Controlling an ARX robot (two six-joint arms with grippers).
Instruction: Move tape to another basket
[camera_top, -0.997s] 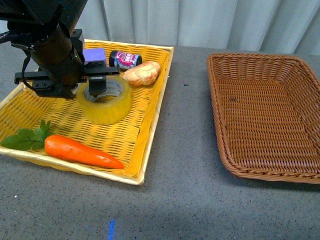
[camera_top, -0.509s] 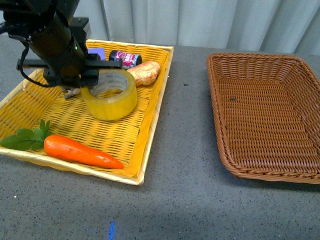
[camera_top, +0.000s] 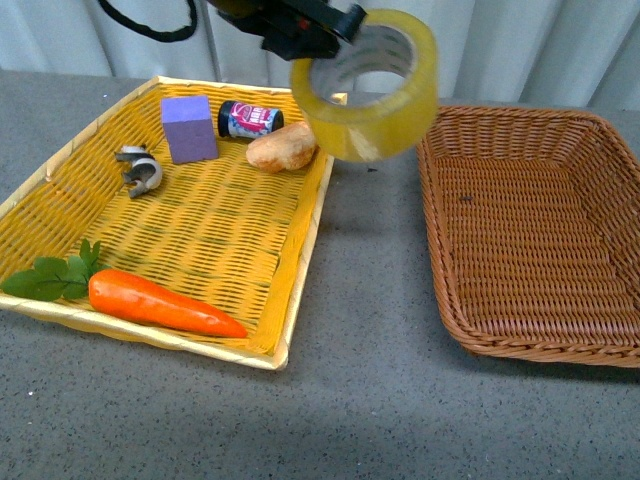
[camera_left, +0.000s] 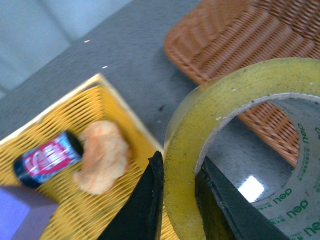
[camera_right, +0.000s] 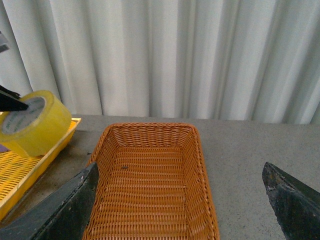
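The yellowish tape (camera_top: 372, 88) hangs high in the air over the gap between the two baskets, tilted with its pale core facing up. My left gripper (camera_top: 318, 30) is shut on the tape (camera_left: 225, 140), one finger inside the ring and one outside against the roll's wall. From the right wrist view the tape (camera_right: 34, 122) shows beside the brown basket (camera_right: 150, 185). The brown wicker basket (camera_top: 530, 230) lies at the right with nothing in it. My right gripper (camera_right: 180, 205) is open in front of that basket and holds nothing.
The yellow woven basket (camera_top: 300, 250) at the left holds a carrot (camera_top: 160, 302) with leaves, a purple block (camera_top: 188, 128), a grey metal clip (camera_top: 140, 170), a small can (camera_top: 250, 119) and a bread piece (camera_top: 283, 146). Grey tabletop (camera_top: 370, 380) lies in front; curtains behind.
My left gripper has lifted the tape out of the yellow basket and carried it up and to the right, toward the brown basket. The clip and purple block are now uncovered.
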